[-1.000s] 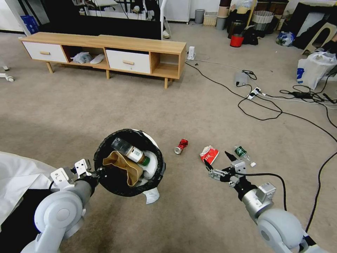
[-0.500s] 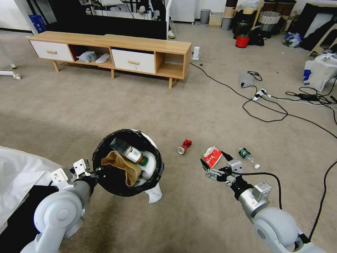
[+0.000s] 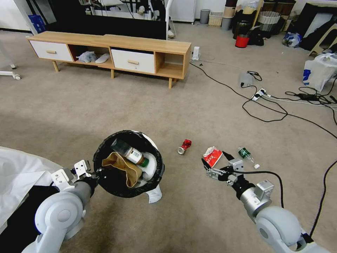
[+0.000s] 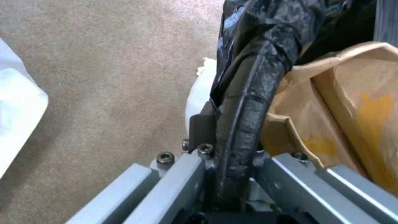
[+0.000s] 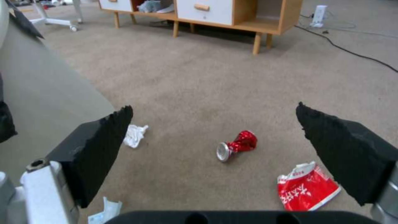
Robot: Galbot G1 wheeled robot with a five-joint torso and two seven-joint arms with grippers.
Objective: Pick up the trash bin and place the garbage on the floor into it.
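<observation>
left gripper [image 3: 94,173]: nearest, low on robot's left; jaws clamped on the bag-covered rim of the bin, one finger [image 4: 203,123] outside the wall, the other inside; arm holds the bin up off the carpet.
trash bin [image 3: 156,149]: small round white plastic, crinkly black bag [image 4: 265,40] folded over rim; just ahead of the left gripper, tilted so the mouth faces up toward the head camera.
bin contents: crumpled brown paper bag [image 3: 121,165] with yellow smears; dark bottle [image 3: 128,151] with white label and green cap lying across it; label text too small to read; something white under them, cannot tell what.
tissue [image 3: 152,195]: white scrap on carpet just below the bin.
right gripper [image 3: 214,161]: low on robot's right, black pads spread wide, holding nothing; hovers high above the floor.
snack wrapper [image 5: 307,189]: red and white, flat on carpet, white characters printed, not readable.
crushed can [image 5: 235,145]: red, silver end showing, on carpet between bin and wrapper, apart from both.
small bottle [image 3: 244,154]: clear, green label, lying just beyond the right gripper, white cap [image 3: 257,166] on its neck.
cabinet [image 3: 112,52]: low wooden unit, white drawers, far across carpet.
cables [image 3: 266,105]: black, trailing over floor to the right.
</observation>
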